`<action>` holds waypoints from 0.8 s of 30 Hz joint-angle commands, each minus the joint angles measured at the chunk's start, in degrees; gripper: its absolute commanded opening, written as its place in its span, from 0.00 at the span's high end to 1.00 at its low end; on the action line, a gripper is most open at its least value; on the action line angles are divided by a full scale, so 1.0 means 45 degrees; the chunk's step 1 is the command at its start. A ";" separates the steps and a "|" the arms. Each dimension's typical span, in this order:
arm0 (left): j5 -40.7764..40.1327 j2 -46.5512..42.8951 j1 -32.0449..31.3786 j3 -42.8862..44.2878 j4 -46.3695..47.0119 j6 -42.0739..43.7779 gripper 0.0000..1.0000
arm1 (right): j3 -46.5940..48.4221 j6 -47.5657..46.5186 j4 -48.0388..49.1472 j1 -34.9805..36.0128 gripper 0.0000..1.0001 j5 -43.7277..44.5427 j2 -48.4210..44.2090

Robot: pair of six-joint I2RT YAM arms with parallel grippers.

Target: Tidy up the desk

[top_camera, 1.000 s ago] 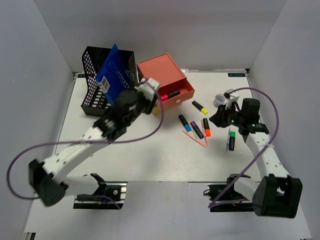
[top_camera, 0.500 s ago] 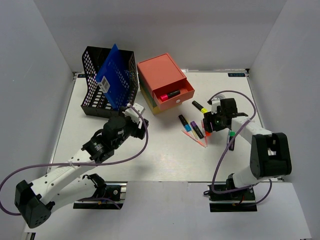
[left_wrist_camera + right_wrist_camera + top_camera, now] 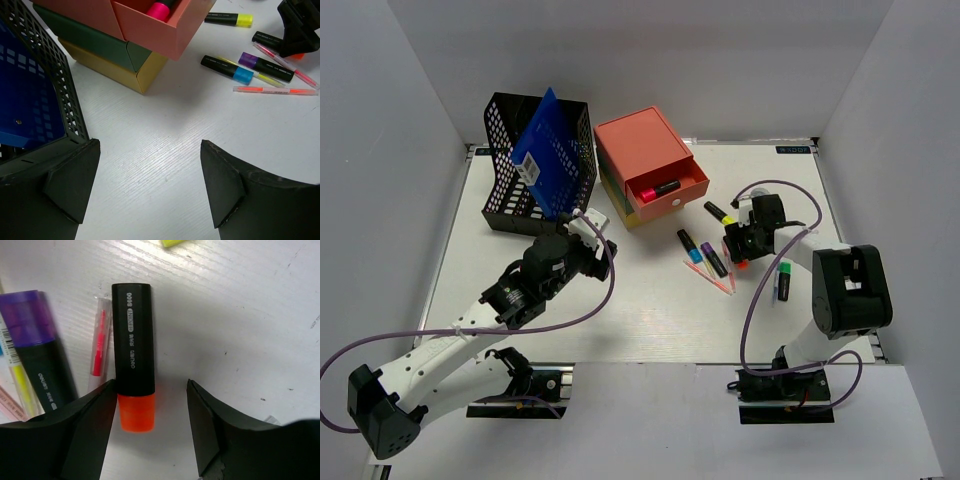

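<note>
Straddling the orange highlighter (image 3: 132, 385) where it lies flat on the white table (image 3: 620, 320), the right jaws stand partly open and grip nothing. One finger (image 3: 95, 415) sits against the marker's orange cap and the other stands clear of it, a stance that reads as lining up a pinch across the barrel. The marker lies in a loose scatter right of centre, with a purple highlighter (image 3: 35, 340) and a thin pink pen (image 3: 100, 345) just beside it. A blue highlighter (image 3: 227, 69) and a yellow highlighter (image 3: 227, 19) lie near, and a green highlighter (image 3: 783, 280) sits a little apart toward the near edge. The table spreads beneath both arms and carries everything. At the far left a black mesh tray (image 3: 510, 190) holds a blue folder (image 3: 548, 150) leaning on edge. Next to it, the stacked drawer box (image 3: 645, 165) has its coral top drawer (image 3: 165, 30) pulled out with a pink marker (image 3: 160, 10) inside, which suggests the drawer is meant for the loose pens. The left jaws, spread wide and empty, hang high over bare table in front of the box, out of the right arm's (image 3: 840, 290) way. Most pens are not yet put away, so the tidying seems at an early stage.
</note>
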 commanded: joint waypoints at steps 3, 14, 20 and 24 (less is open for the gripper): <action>0.0349 -0.0100 -0.0060 0.0314 -0.0107 0.0080 0.09 | 0.0490 -0.0073 0.0438 0.0072 0.37 0.0517 0.0535; 0.0310 -0.0217 -0.0060 0.0217 -0.0068 0.0119 0.08 | 0.0158 -0.0776 -0.0030 -0.0162 0.78 0.0401 -0.0787; 0.0505 -0.0295 -0.0060 0.0217 -0.0049 0.0158 0.08 | 0.0860 -0.1789 -0.1553 -0.0338 0.92 -0.1492 -0.3771; 0.0778 -0.0276 -0.0060 0.0255 -0.0029 0.0177 0.08 | 0.1231 -0.3721 -0.2567 -0.0299 0.99 -0.3306 -0.5828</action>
